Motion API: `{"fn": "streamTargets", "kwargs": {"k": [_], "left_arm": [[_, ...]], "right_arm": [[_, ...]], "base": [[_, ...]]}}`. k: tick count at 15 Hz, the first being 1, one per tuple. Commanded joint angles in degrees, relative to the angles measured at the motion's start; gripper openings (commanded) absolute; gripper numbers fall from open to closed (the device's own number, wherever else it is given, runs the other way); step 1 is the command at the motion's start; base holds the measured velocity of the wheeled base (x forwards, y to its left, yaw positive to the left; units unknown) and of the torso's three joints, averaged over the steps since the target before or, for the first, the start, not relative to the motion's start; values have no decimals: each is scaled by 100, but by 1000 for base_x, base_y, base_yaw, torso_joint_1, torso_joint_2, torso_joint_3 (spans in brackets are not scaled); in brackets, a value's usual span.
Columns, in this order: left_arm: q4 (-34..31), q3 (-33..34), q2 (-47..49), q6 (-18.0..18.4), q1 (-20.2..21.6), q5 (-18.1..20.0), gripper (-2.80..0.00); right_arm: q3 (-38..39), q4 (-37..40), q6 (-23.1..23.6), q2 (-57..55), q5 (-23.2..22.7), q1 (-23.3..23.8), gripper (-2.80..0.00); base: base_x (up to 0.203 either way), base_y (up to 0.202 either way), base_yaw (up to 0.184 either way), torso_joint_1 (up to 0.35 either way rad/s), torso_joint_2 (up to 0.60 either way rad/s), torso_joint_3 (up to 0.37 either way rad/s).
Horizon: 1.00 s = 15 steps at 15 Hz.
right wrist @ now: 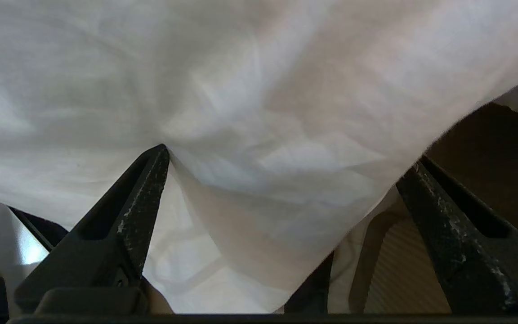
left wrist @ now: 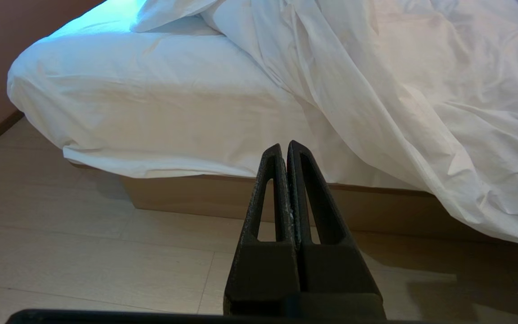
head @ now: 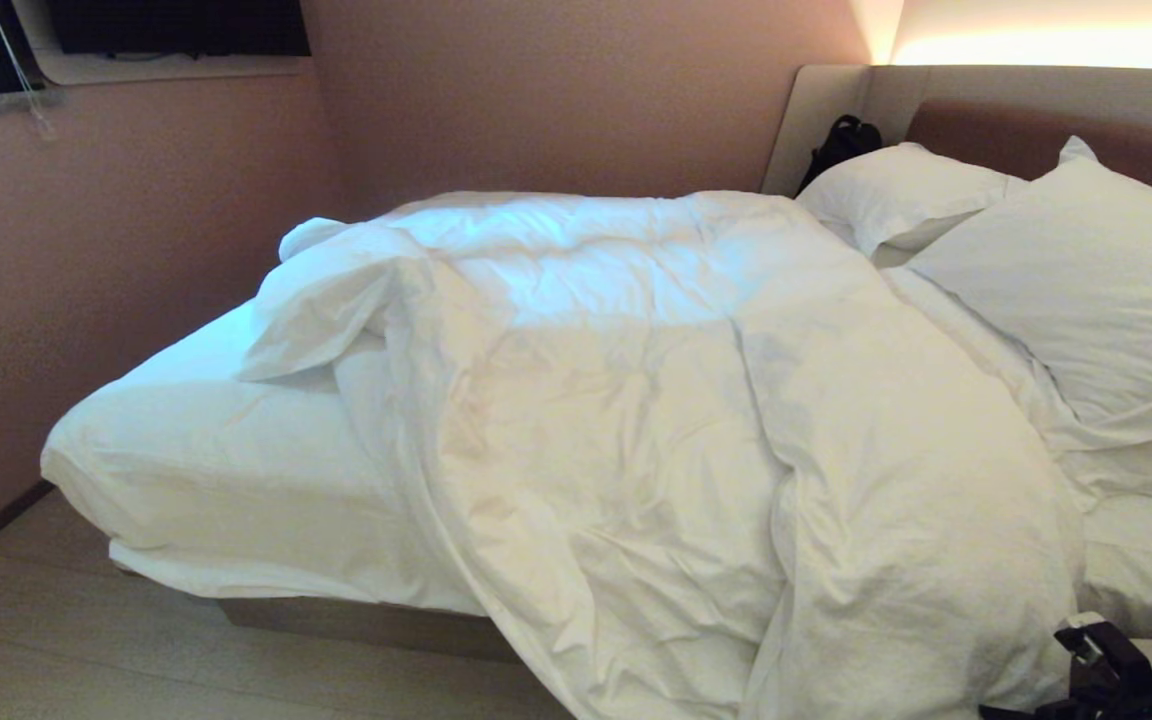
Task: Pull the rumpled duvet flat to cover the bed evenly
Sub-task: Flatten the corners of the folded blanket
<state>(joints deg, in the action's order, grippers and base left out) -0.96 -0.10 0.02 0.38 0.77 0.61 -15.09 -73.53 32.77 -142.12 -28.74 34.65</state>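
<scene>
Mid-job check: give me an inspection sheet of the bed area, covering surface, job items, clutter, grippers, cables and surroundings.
Surface: bed sheet bare at the foot corner near the wall.
Job's things: duvet rumpled, bunched mid-bed, one edge hanging over the near side.
Clutter: two pillows at the headboard; dark bag behind them.
Grippers: left gripper jaws shut, low beside the bed, off the fabric; right gripper jaws wide open, duvet fabric between them.
Cables: thin cord hanging by the window.
Surroundings: pinkish wall, pale wood floor.
</scene>
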Motion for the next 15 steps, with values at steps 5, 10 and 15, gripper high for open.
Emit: {"fn": "streamTargets", "kwargs": {"k": [5,10,15], "left_arm": [[0,1,-2,-3,2,10,-280],[0,1,-2,-3,2,10,-280],[0,1,-2,-3,2,1,-280]], "right_arm": [[-143,-56,28,-71,-17,-98,0],[-258,-65,28,-115,-8,-170,0],[-378,-56,22,-158,0,-246,0]], "base": [[0,0,0,0,0,0],[0,0,0,0,0,0],[0,0,0,0,0,0]]}}
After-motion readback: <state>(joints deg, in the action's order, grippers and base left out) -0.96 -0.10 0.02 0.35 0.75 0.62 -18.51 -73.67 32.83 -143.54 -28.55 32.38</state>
